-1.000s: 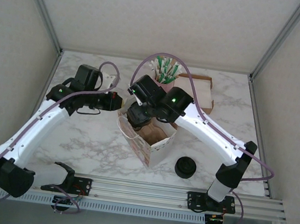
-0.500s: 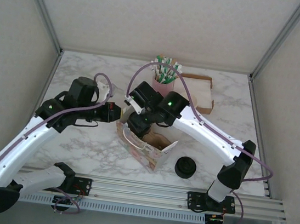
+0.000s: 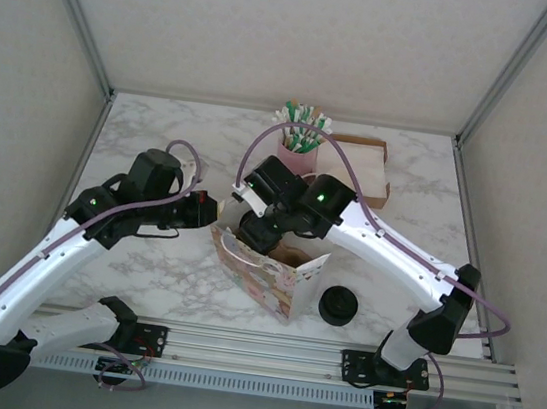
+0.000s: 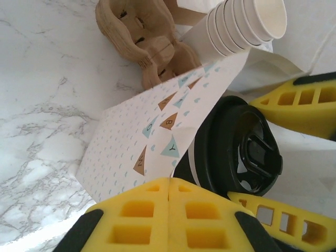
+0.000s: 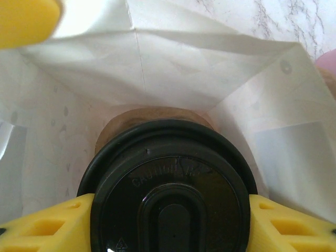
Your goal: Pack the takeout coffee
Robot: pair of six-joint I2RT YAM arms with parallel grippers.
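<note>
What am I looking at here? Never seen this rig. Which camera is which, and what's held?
Two robot arms are mounted on a metal rail at the front of a marble table. The wide picture comes from a fixed camera overhead, and the other two come from a camera on each wrist. The yellow foam pieces are the fingers.

The left end effector is shut and seems to pinch the rim of the patterned paper bag. The right end effector grips a lidded coffee cup in the bag's open mouth.

Also on the table are a stack of black lids, a pink cup of stirrers, a brown box, stacked empty cups and a cardboard carrier.
</note>
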